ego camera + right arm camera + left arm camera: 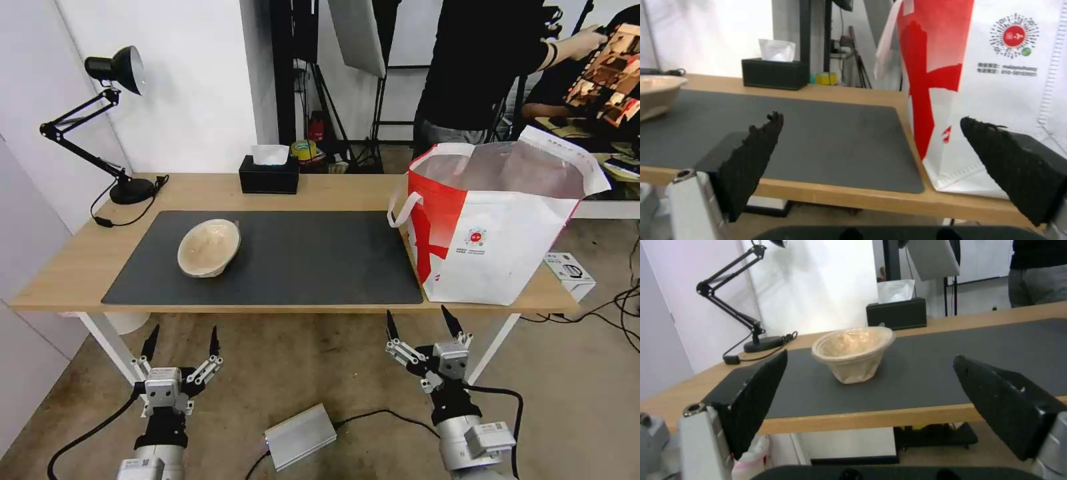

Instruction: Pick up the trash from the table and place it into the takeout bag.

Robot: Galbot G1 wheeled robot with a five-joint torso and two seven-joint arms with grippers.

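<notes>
- The left claw [181,341] is held in front of the counter's [80,267] front edge, fingers spread and holding nothing.
- A tan bowl [209,248] sits tilted on the left part of the dark mat [300,260].
- The right claw [422,324] is held in front of the edge too, spread and empty, near the bag.
- The white-and-red takeout bag [493,227] stands open on the counter's right end, just beside the mat.

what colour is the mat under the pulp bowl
Dark grey, plain with no pattern. The mat under the tan pulp bowl shows best in the head view.
</notes>
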